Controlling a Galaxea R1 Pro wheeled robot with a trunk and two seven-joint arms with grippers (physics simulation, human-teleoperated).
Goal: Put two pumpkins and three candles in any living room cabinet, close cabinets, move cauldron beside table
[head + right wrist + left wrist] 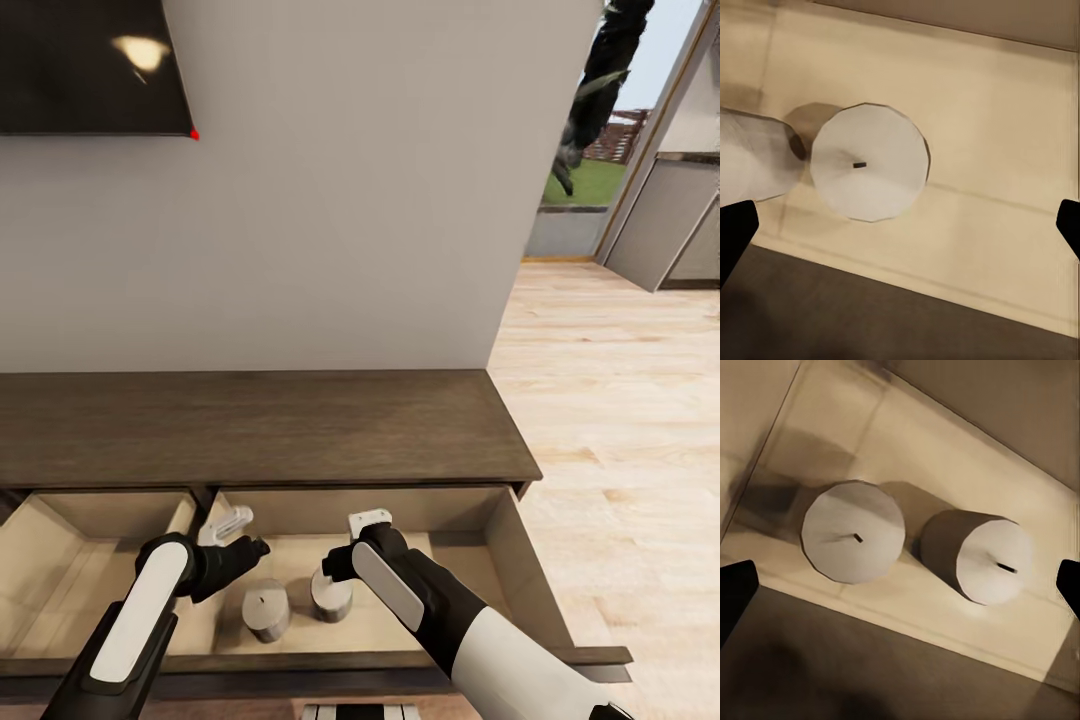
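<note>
The cabinet (260, 425) stands against the wall with two drawers pulled out.

1. Left drawer (60, 580): the visible part of its pale interior holds nothing.
2. Left gripper (243, 550): it hangs over the left candle in the right drawer (520, 570). In the left wrist view the two fingertips (735, 592) sit at opposite edges of the picture, so the jaws stand wide apart and hold nothing.
3. Candles: two stand upright on the floor of the right drawer, near its front wall. The left candle (266, 610) and the right candle (331, 596) are close together; they do not touch. In the left wrist view they appear as (853, 542) and (982, 556).
4. Right gripper (338, 562): it is directly above the right candle (870, 161). Its jaws are also spread wide, with nothing between them.

Status, judged from this layout: two of three candles are stowed. The remaining candle, both pumpkins and the cauldron are presumably pending. Both drawers must then be pushed shut.
</note>
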